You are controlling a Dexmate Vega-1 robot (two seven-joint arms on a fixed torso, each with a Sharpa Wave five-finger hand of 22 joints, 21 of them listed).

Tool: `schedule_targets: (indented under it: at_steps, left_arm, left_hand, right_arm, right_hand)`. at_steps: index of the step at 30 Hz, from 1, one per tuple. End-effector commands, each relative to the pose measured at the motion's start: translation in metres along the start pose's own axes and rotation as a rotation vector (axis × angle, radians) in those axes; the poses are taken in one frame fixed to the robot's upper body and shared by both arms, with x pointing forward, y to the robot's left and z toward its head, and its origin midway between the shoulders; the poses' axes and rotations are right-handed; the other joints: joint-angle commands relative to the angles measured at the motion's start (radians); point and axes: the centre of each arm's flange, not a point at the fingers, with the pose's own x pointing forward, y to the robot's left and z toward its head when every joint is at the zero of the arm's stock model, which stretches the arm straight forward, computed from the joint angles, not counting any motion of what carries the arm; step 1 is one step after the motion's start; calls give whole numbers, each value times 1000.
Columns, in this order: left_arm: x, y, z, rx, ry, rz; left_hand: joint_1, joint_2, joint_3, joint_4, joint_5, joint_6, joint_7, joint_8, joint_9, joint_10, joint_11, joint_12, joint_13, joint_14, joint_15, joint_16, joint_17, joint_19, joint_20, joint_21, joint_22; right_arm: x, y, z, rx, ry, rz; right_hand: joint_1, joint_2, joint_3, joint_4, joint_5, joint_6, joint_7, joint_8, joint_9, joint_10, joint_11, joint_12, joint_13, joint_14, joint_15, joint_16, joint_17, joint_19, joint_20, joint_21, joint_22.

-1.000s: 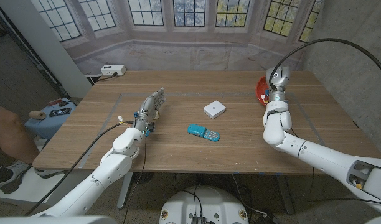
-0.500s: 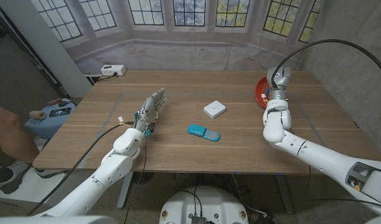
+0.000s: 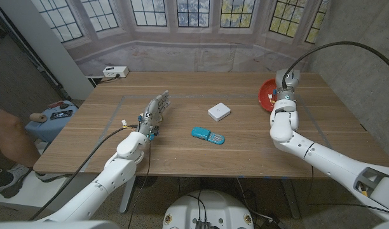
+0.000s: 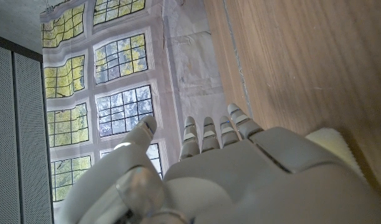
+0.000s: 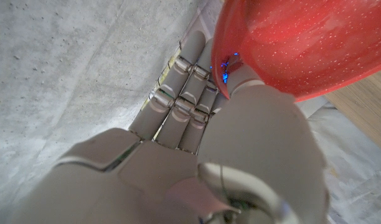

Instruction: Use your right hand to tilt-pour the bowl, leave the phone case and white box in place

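Tipped a little further than a second ago, the red bowl (image 3: 267,93) sits at the table's (image 3: 182,152) far right corner, gripped at its rim by my right hand (image 3: 284,81); its mouth faces inward, toward the white box (image 3: 218,112) and phone case (image 3: 208,135). My left hand (image 3: 154,111) waits open, well apart.

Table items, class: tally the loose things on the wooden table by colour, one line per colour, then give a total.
Red: 1, the bowl, held by the right hand
White: 1, the box
Teal: 1, the phone case
Total: 3
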Motion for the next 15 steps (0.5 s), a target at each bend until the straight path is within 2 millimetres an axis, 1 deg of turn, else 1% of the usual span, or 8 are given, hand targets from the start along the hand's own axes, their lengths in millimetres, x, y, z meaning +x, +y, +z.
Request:
schedule_targets:
  at_steps: [1,15]
  left_arm:
    - [2,-1,1,2,1,-3]
    - [0,-2,-1,-5,4,2]
  left_hand:
    - [7,-1,0,-1,5,6,-2,5,5,8,-2,1,2,9,5,5,3,6,1,5,5]
    - [8,-1,0,-2,5,5,-1,4,5,9,-1,0,2,9,4,4,3,6,1,5,5]
  right_arm:
    - [1,2,-7,123,34,61]
    - [8,8,-11,242,52,134]
  right_hand:
    - [6,-1,4,0,6,-3,-2,-2,5,14,-16,2,6,5,-17,-1,6,-3,-2,10,2]
    - [6,-1,4,0,5,-4,-2,-2,6,10,-14,0,7,3,-16,-7,14,-7,-4,18,2]
